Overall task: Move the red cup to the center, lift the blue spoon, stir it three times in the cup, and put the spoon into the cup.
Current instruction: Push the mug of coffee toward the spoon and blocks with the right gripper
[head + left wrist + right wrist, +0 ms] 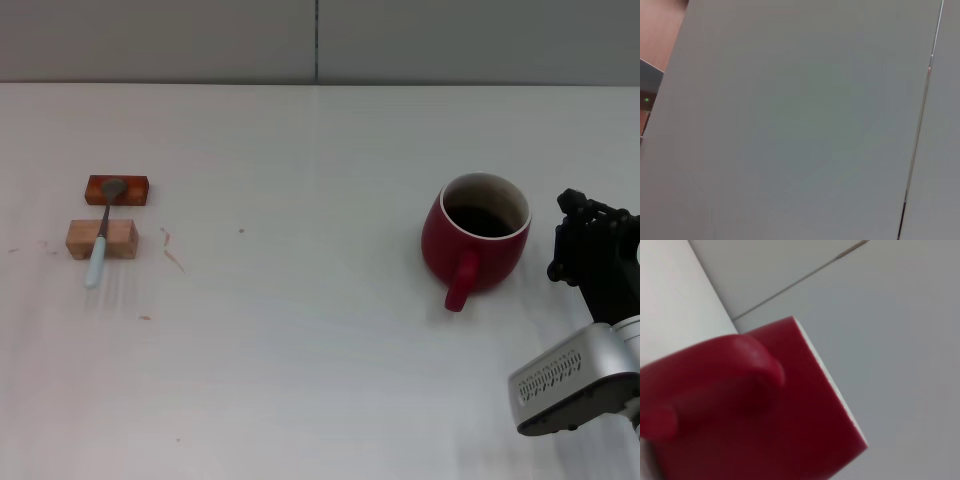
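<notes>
The red cup [476,243] stands upright toward the right edge of the counter [320,380], handle pointing at the near edge. The right claw [590,245] hangs just beside the cup on the side nearer the right edge, not touching it; whether its fingers are apart or together cannot be told from here. The right wrist view is filled by the cup's handle and red wall, so the claw is close and low.

The step in hand looks like pushing the cup to the middle. To do it well, the claw should push on the cup's wall squarely, clear of the handle, so the round body does not twist out. Keep the cup level and flat on the counter, and stop it well short of the spoon.

The blue spoon [102,236] lies toward the left edge, resting across two small wooden blocks [101,238], its bowl on the far block [117,189] and its pale handle sticking out toward the near edge. The left claw is out of sight, its camera facing only a grey wall.
</notes>
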`<state>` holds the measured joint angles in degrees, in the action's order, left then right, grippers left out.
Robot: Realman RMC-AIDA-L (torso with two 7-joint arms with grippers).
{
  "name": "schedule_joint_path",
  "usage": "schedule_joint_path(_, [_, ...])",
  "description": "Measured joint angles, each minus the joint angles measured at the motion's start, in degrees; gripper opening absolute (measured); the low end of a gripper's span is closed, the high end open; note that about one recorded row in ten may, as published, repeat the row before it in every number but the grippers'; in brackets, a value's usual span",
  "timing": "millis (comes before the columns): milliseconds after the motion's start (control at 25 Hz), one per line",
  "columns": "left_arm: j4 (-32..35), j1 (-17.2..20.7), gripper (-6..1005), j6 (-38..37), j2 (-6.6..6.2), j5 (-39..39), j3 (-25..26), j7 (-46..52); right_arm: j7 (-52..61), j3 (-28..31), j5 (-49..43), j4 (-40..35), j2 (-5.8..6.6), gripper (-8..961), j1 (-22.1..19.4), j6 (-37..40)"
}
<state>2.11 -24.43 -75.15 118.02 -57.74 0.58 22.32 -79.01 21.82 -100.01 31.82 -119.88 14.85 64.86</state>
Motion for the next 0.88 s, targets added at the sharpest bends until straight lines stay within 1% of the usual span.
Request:
schedule_joint_path(160, [0.1,0.0,829,0.0,-0.02,0.0,-0.1,0.0,0.0,-1.9,1.9,0.4,0.00,20,0.3,-0.7])
schedule_joint_path(360, [0.6,0.0,829,0.0,-0.03,0.0,-0.1,0.0,0.0,-2.1,1.9,0.8,0.00,19,0.7,-2.7])
schedule_joint_path(880, [0.7,-0.1,829,0.0,-0.03,0.2,-0.1,0.1,1.2,-3.0,2.0,1.6,0.00,19,3.6,-7.3])
